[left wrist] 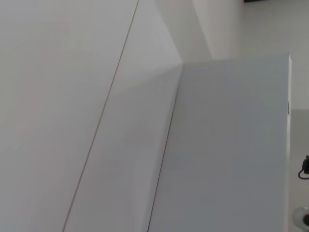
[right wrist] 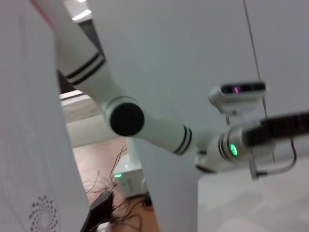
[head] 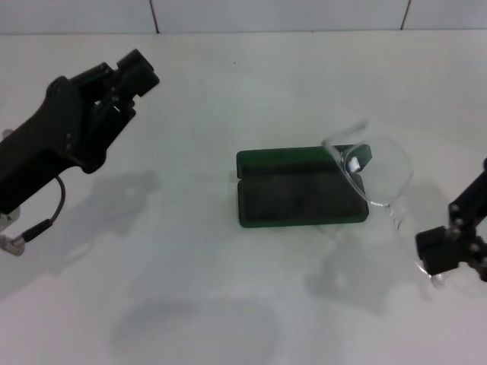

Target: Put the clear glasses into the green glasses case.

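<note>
The white counter (head: 228, 91) carries the open green glasses case (head: 300, 196) at centre. The left gripper (head: 125, 84) hovers at ten o'clock, the right gripper (head: 449, 251) at four; the left's jaws are slightly open, the right's shut. The clear glasses (head: 377, 171) lean over the case's three-o'clock end.

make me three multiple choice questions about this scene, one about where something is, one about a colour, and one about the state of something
1. Where are the clear glasses?
A. Over the right end of the green glasses case
B. Beside the left gripper
C. At the table's near edge

2. What colour is the case?
A. Red
B. Dark green
C. Yellow

3. What state is the case in?
A. Shut
B. Lying open
C. Standing on end

Answers: 1 A, the head view shows the glasses at the case's right end, up from the right gripper. 2 B, its shell shows dark green. 3 B, lid and base lie spread flat on the white table, dark lining up.
</note>
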Tool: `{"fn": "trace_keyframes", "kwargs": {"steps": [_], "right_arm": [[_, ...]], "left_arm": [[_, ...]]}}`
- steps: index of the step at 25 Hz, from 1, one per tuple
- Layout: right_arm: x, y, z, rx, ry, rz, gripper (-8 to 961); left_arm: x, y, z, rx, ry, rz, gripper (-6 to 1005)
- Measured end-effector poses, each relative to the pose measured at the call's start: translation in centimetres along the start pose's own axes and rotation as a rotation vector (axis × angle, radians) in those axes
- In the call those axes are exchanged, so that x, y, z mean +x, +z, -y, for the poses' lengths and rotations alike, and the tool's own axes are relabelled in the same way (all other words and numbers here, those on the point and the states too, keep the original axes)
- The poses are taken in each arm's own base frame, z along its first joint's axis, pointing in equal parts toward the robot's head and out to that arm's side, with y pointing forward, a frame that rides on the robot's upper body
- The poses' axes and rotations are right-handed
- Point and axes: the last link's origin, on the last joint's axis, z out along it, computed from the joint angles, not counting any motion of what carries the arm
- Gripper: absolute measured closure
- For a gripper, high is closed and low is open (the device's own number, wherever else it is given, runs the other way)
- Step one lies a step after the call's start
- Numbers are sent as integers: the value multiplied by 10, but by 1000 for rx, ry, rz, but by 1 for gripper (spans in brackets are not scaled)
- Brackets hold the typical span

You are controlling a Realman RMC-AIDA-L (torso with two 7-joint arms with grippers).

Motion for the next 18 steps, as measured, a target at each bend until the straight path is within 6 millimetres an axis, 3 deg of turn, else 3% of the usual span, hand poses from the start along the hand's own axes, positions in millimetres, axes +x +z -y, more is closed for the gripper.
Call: {"fn": "trace_keyframes", "kwargs": {"steps": [10,18], "right_arm": [[-17,-22,-35,70,-490,125,911],[-20,-20,-40,96,-743,236,908]], "left_arm": [[20,-20,15,85,-248,-66,843],[26,-11,16,-7,-388,8,834]]}}
